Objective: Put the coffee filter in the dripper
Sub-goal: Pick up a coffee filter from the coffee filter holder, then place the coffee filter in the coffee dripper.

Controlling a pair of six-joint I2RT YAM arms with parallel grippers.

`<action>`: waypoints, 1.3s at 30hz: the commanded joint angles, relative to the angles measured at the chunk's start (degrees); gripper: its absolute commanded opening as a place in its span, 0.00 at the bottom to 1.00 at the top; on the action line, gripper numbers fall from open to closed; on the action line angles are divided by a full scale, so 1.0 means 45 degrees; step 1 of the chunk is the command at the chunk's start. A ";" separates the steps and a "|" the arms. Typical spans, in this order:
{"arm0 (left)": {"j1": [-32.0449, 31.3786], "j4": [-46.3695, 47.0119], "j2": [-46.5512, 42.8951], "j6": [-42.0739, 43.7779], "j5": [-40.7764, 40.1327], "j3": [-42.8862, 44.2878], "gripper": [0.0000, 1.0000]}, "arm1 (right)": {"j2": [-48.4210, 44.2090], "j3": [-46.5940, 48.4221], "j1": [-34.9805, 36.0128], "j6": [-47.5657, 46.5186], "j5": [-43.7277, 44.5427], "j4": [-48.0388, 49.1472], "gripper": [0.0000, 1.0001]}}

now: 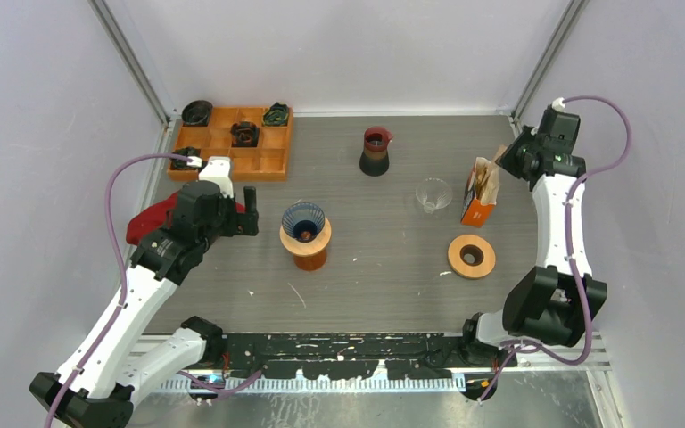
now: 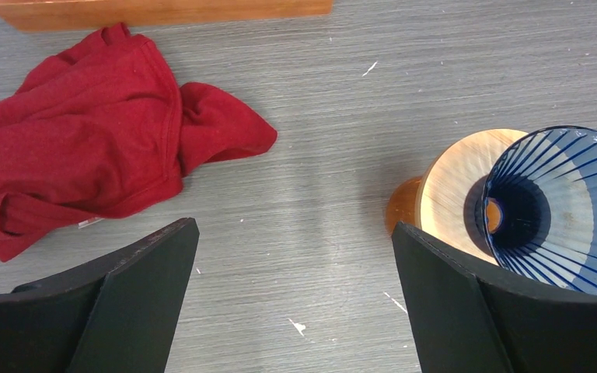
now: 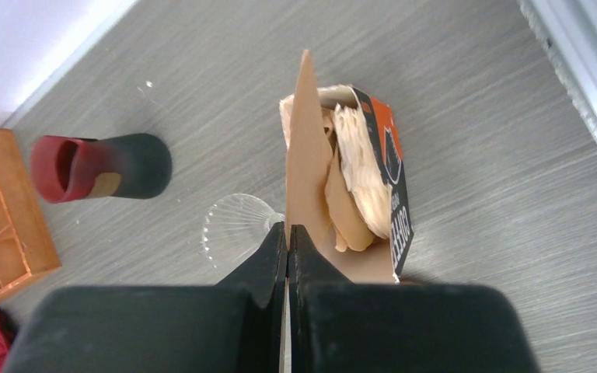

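While our left tool (image 2: 294, 229) hangs wide open over the counter (image 2: 342, 101), holding nothing, just beside the empty blue ribbed dripper (image 2: 560, 210) on its wooden stand (image 2: 451, 194), we judge we're at the pick step. Farther out, our right tool (image 3: 288, 233) is pinched shut on a thin brown sheet (image 3: 305, 140) at the filter box (image 3: 392, 202) mouth; flap or filter, we cannot tell, so the next move calls for confirming the catch before lifting. The filters (image 3: 357, 163) sit in that box, a pale, crinkled stack, well apart from the dripper.
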 commanded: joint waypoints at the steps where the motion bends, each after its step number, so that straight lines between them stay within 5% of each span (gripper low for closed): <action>1: 0.0045 0.0732 -0.0232 0.0125 0.0459 0.0026 0.99 | -0.1303 0.1193 0.0480 -0.0345 0.0840 -0.0020 0.01; 24: -0.0002 0.2075 0.0246 -0.1365 0.7063 0.1971 0.99 | -0.3240 -0.0181 0.4923 -0.0730 -0.4557 0.2107 0.01; 39: -0.0500 0.3887 0.2151 -0.1750 0.9270 0.2953 0.99 | -0.3227 -0.0532 0.7851 -0.1856 -0.6862 0.2710 0.01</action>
